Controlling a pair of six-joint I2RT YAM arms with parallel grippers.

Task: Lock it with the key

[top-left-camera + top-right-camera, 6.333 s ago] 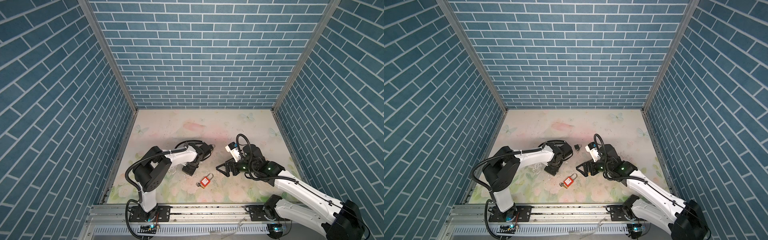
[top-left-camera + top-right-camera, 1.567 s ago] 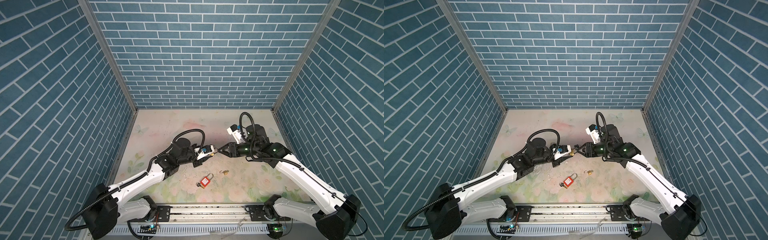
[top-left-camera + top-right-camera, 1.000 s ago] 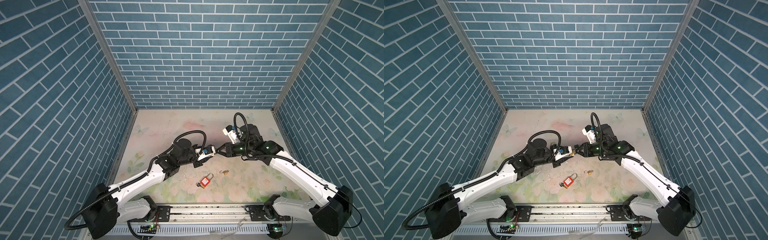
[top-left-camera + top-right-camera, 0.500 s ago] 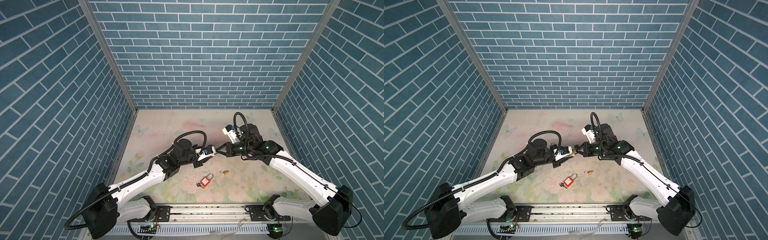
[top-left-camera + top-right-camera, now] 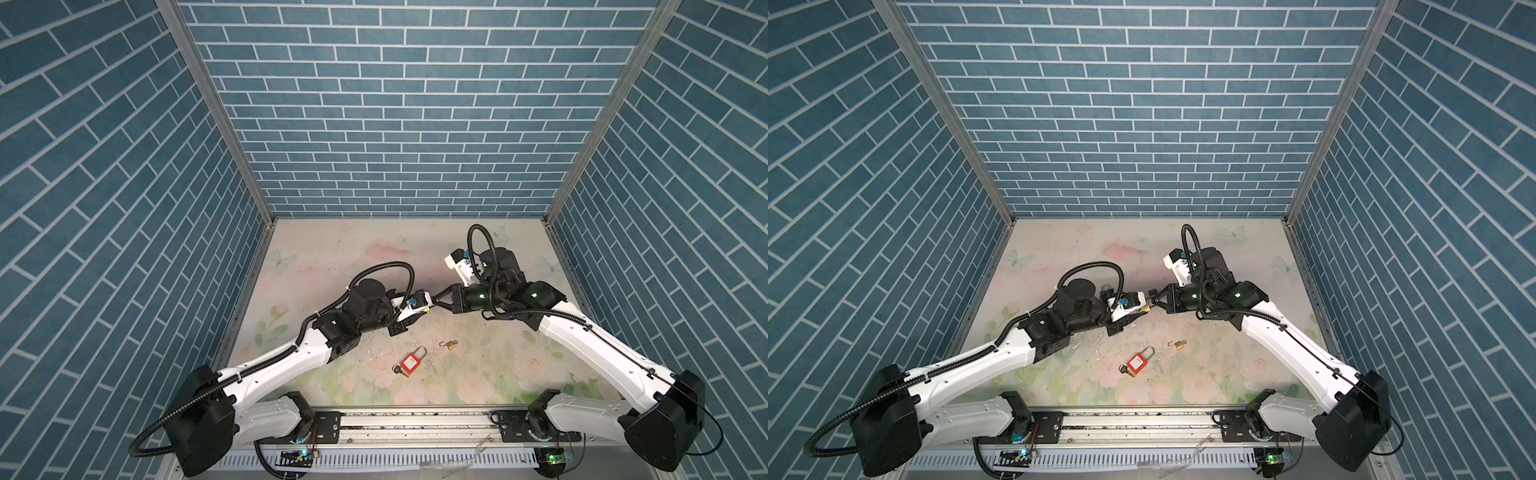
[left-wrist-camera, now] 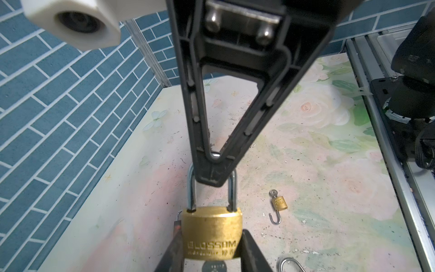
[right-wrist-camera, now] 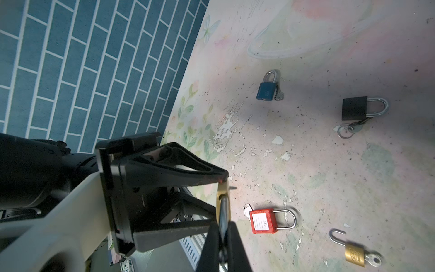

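Fingertips of the right gripper (image 7: 223,237), wider a second ago, now pinch shut on the shackle (image 6: 191,188) of the brass padlock (image 6: 211,233), held off the table (image 5: 374,249) just beyond them, its body clamped in the left gripper (image 6: 211,247), a silver key head (image 6: 211,267) just under it.

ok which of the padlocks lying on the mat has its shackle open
The small brass padlock beside the red padlock: its shackle is swung free, while the red, the blue padlock and the black padlock show closed loops.
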